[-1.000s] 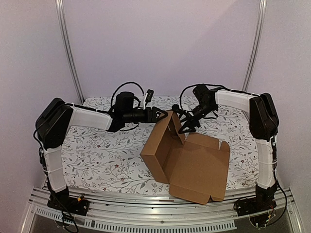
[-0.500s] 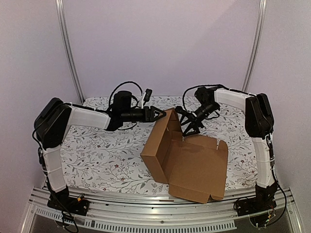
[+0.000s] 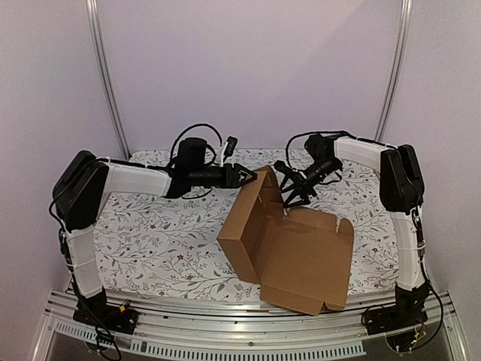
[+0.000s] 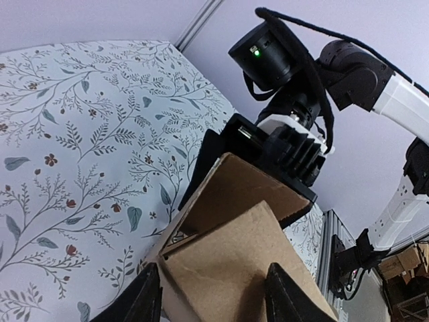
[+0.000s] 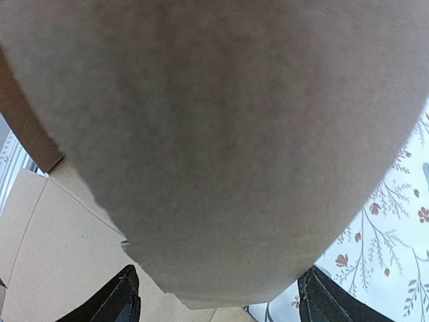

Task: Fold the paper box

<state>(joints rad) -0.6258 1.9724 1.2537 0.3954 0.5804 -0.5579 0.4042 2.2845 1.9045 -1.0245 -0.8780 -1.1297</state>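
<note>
We see the left end effector (image 3: 244,177) at the far upper corner of the paper box (image 3: 301,259). In its wrist view its two dark fingers (image 4: 149,298) stand apart with folded cardboard filling the gap. We cannot tell whether they pinch it or only rest against it. The right end effector (image 3: 289,197) comes in from the far right and points down at the box's upright wall. Its jaws are spread wide, and a blurred flap lies across the whole wrist view between them, not clamped.

The box sits right of centre on the bench (image 3: 150,233). Its tray part is tipped up on one side with the hollow facing right. Its broad lid panel lies flat toward the near right, and the near corner of that panel reaches past the edge of the cloth.

The bench is covered by a white cloth printed with grey leafy sprigs and small reddish flowers. The cloth lies smooth to the left of the box. A ribbed aluminium rail (image 3: 225,331) runs along the near edge and carries both arm bases.

Behind the bench we find plain pale lilac walls (image 3: 248,75). A slim metal pole rises on the left (image 3: 105,75) and another rises on the right (image 3: 394,68).
</note>
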